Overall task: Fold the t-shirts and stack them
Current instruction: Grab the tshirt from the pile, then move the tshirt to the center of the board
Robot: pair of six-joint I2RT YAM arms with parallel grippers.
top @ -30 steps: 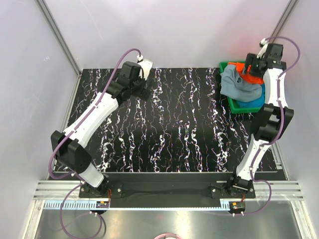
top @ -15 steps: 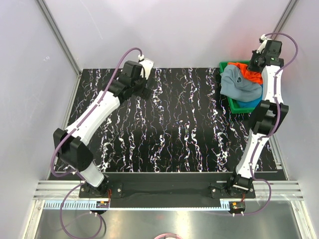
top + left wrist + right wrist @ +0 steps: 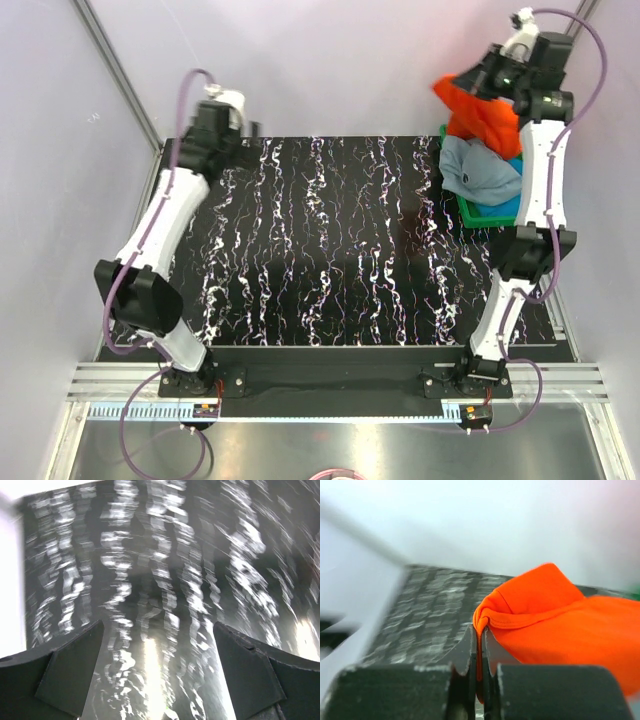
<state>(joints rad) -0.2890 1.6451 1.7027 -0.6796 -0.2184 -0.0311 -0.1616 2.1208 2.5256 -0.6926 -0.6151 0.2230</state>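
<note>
Top view: black surface (image 3: 330, 250) with white marbled streaks. Green plastic tray (image 3: 466, 212) sits at its far right corner. The right gripper (image 3: 488, 80) is up above the tray's far end, pinching the orange t-shirt (image 3: 482, 112). The soft, bunched cloth hangs from the gripper down towards the tray. Grey-blue t-shirt (image 3: 482, 172) is a crumpled heap in the tray, spilling over its left rim. Bright blue t-shirt (image 3: 503, 207) lies under it, with only a strip showing at the tray's near end. Left arm (image 3: 165, 215) reaches to the far corner of the surface, well apart from the tray.

Left wrist view: blurred. Left gripper (image 3: 160, 672) is spread wide with nothing in it. Its dark, flat, wedge-shaped fingers (image 3: 70, 672) sit at either side of the frame. Only the streaked surface lies below; the tray is not in this view.

Right wrist view: the right gripper's fingers (image 3: 462, 652) are clamped tight on a thin folded edge of the orange t-shirt. A stitched hem curls just above the tips. The rest of the cloth billows smoothly to the right. Background is blurred.
</note>
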